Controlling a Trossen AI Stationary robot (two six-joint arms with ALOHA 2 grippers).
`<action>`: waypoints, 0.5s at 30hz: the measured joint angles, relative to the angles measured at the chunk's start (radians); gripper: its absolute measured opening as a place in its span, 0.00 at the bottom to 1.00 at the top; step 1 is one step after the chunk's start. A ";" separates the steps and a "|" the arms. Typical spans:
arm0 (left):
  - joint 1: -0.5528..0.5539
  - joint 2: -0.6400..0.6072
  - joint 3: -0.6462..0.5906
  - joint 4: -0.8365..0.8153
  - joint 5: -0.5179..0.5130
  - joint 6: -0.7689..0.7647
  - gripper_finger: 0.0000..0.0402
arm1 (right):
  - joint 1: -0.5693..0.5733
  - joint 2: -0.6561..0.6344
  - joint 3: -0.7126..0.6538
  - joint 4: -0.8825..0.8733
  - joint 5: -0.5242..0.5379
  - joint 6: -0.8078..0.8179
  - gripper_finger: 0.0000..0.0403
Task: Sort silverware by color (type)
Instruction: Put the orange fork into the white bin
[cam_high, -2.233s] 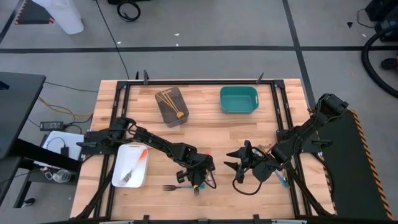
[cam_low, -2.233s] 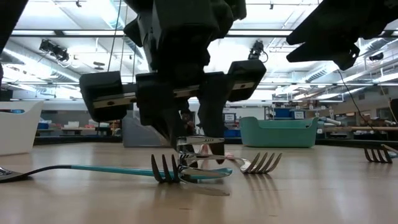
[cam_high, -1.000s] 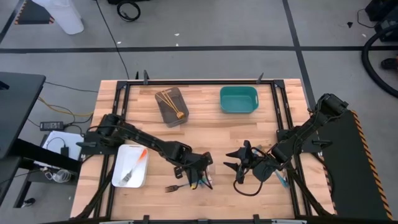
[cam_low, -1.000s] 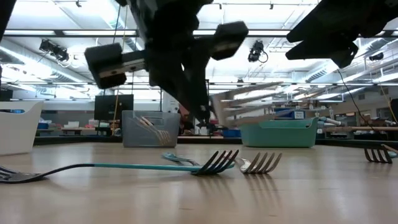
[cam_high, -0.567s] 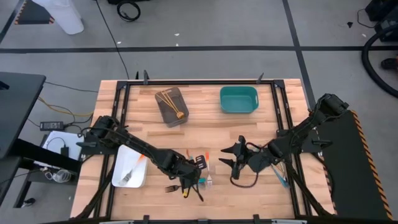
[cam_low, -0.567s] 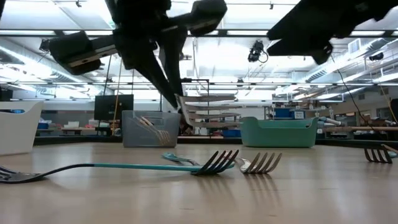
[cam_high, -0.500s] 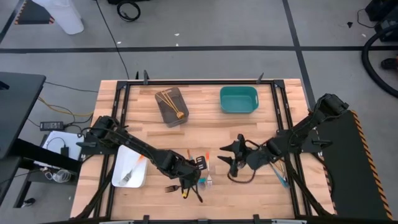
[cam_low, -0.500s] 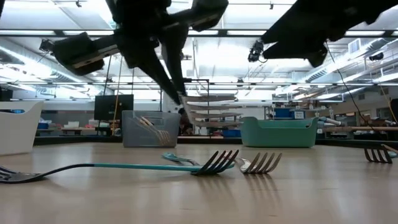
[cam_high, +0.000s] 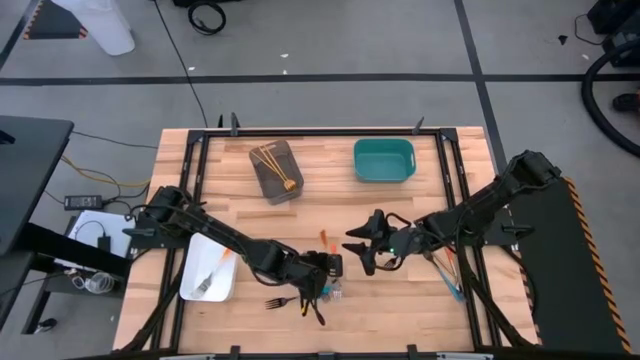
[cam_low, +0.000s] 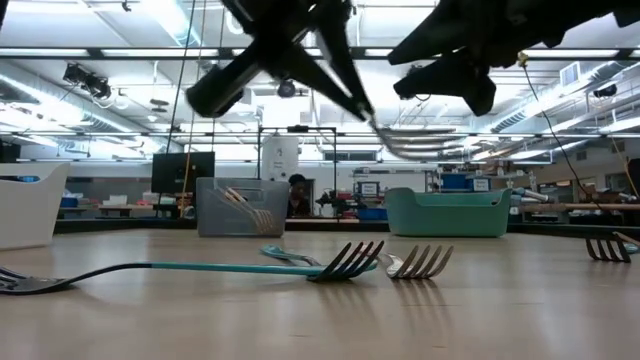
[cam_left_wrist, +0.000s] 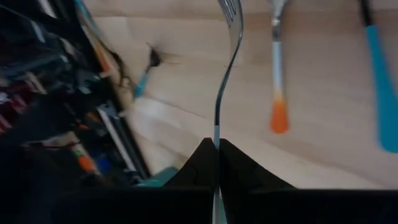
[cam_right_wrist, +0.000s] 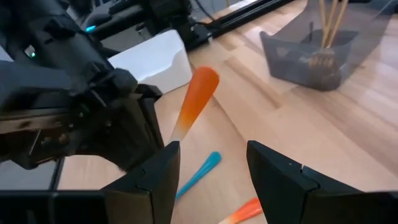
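1. Left gripper (cam_left_wrist: 217, 163) is clamped on an orange fork (cam_left_wrist: 227, 74), raised above the table (cam_high: 330, 205).
2. Right gripper (cam_right_wrist: 211, 163), jaws spread, faces it.
3. The low view shows the blue fork (cam_low: 190, 268) lying flat, nearer than the grey tray (cam_low: 236, 207).

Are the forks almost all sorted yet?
Gold forks sit in the grey tray, an orange fork in the white tray. The left gripper, shut, holds another orange-handled fork up; the right gripper hovers open beside it. Several forks lie loose on the table.
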 joint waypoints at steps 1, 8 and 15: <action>0.000 0.000 0.000 0.018 0.000 0.019 0.03 | -0.005 0.000 0.000 0.000 -0.020 -0.003 0.49; -0.004 0.000 0.000 0.140 -0.002 0.137 0.03 | -0.053 -0.002 0.000 0.066 -0.149 -0.075 0.49; -0.004 0.000 0.000 0.212 -0.002 0.195 0.04 | -0.078 -0.002 0.000 0.154 -0.228 -0.116 0.49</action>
